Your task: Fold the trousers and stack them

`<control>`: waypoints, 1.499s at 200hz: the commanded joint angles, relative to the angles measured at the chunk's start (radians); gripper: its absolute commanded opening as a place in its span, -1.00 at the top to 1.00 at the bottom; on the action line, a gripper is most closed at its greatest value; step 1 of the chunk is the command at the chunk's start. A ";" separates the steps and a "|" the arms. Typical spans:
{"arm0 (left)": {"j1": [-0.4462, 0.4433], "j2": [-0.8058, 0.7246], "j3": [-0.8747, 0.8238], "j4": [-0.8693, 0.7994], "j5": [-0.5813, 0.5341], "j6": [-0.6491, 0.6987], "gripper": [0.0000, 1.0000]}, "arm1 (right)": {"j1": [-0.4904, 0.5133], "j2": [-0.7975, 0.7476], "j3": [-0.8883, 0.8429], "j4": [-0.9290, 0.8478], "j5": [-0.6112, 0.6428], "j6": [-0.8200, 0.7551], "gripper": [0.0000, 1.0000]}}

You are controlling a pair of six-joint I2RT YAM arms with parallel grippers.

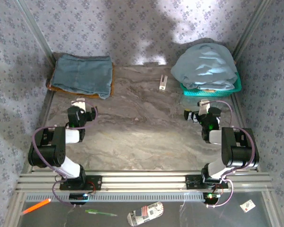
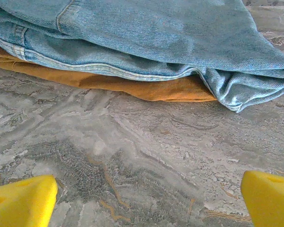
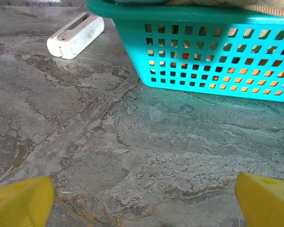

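Pale blue trousers (image 1: 206,66) sit heaped, unfolded, in the teal basket (image 1: 213,91) at two o'clock. The left gripper (image 2: 146,198) and right gripper (image 3: 144,198) gape wide, empty.

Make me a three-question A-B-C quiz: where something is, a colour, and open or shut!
1. Where is the heap of pale sky-blue thin-cloth trousers? A on the floor; B in the teal plastic lattice basket; C on a chair.
2. What colour is the bottom folded garment under the folded slate-blue denim garment? A tan-brown; B red; C white.
3. How are the yellow-tipped left end effector and right end effector? A open, empty; B shut on cloth; C shut, empty.
Answers: B, it fills the basket; A, its edge shows beneath the denim; A, fingers wide apart.
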 commanded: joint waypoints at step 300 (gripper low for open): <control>-0.004 -0.013 0.017 -0.016 -0.041 -0.005 -0.99 | -0.013 -0.004 0.000 0.016 -0.001 0.000 -0.99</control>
